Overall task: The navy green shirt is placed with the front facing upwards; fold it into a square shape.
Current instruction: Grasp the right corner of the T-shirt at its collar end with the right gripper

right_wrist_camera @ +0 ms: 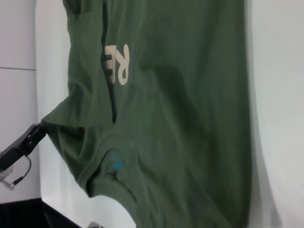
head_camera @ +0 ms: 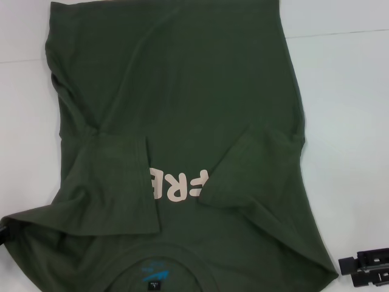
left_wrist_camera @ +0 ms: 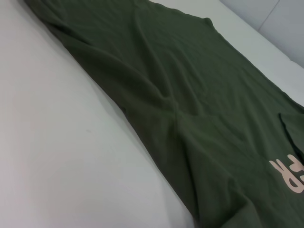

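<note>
Navy green shirt [head_camera: 182, 91] front-up on white table [head_camera: 346, 121], both sleeves folded inward (lettering partly covered). Left gripper [head_camera: 5, 228] pinches the shoulder edge; right gripper [head_camera: 368, 267] beside the shirt, finger state unclear.

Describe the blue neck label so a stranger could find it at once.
A dark olive-green cotton T-shirt covers the white table. At its near edge, inside the collar below the pink lettering, sits the small blue neck label, the only blue patch on the green cloth.

Bare table [head_camera: 346, 91] flanking shirt [head_camera: 182, 91]
</note>
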`<action>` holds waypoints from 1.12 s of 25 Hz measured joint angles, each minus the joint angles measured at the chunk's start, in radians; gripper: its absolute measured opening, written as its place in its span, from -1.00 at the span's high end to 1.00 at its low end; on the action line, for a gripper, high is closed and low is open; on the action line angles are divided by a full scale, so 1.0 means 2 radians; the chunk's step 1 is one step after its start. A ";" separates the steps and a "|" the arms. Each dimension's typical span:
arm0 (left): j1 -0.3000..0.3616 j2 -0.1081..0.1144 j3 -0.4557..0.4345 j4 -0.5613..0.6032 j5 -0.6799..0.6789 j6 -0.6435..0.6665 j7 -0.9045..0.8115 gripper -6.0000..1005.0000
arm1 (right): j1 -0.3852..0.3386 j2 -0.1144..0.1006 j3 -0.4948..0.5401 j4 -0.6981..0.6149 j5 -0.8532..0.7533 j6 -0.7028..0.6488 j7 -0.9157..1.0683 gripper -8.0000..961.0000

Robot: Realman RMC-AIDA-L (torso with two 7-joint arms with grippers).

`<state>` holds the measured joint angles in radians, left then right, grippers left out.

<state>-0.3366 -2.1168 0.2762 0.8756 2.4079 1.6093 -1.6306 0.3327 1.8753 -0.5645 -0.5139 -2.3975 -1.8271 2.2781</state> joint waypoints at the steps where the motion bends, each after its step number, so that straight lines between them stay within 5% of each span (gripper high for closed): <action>1: 0.000 0.000 0.000 -0.001 0.000 0.000 0.000 0.89 | 0.001 0.001 0.000 0.000 0.000 0.002 0.002 -0.86; 28: -0.008 0.002 0.000 -0.008 -0.003 -0.003 0.000 0.89 | 0.028 0.024 0.017 -0.068 0.018 -0.050 0.031 -0.84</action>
<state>-0.3531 -2.1122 0.2760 0.8600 2.4018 1.6029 -1.6306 0.3889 1.9225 -0.5313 -0.6495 -2.3620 -1.9269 2.3402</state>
